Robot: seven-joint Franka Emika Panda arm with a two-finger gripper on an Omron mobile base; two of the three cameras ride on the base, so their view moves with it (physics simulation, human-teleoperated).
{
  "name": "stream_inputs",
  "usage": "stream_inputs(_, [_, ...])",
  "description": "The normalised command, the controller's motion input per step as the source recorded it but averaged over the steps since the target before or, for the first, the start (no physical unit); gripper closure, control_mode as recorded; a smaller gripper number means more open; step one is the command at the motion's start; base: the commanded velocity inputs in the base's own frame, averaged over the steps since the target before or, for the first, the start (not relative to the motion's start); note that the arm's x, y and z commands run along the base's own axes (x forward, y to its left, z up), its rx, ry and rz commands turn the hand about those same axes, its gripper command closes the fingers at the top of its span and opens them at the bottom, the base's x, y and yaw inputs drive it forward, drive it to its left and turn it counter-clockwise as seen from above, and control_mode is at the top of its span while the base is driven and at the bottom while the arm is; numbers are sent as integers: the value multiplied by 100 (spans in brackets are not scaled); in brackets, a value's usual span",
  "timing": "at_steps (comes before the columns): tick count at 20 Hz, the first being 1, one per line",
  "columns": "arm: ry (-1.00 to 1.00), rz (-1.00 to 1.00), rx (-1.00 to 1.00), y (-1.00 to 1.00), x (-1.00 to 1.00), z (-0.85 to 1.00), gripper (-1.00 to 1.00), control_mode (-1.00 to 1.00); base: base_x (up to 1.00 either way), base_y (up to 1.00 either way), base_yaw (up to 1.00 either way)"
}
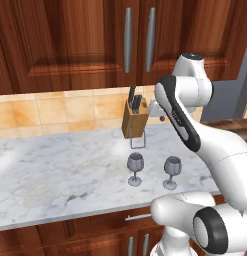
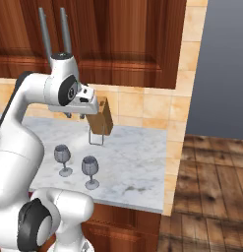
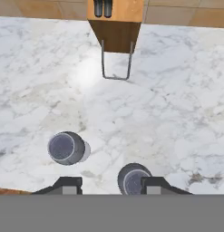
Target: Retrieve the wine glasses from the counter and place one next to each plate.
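Observation:
Two smoky grey wine glasses stand upright and side by side on the marbled counter (image 1: 55, 165) near its front edge: the left glass (image 1: 135, 165) (image 2: 63, 156) (image 3: 65, 147) and the right glass (image 1: 172, 169) (image 2: 90, 167) (image 3: 131, 178). My gripper (image 2: 75, 116) (image 3: 111, 186) hangs well above them, pointing down, open, with nothing held. In the hand view the right glass sits just inside the right fingertip (image 3: 154, 185), far below it. The plates are out of view.
A wooden knife block (image 1: 134, 119) (image 2: 101, 119) (image 3: 115, 22) on a wire stand sits behind the glasses against the tan tiles. Dark wood wall cabinets hang above. The counter ends at the right (image 2: 165, 197), beside wooden floor.

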Motion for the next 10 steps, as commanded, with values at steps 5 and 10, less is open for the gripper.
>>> stream_inputs(5, [1,0,0,-48,-22,-10,-100,-100,0,0,0])
stream_inputs(10, [2,0,0,-51,-44,-15,-100,-100,0,0,0])
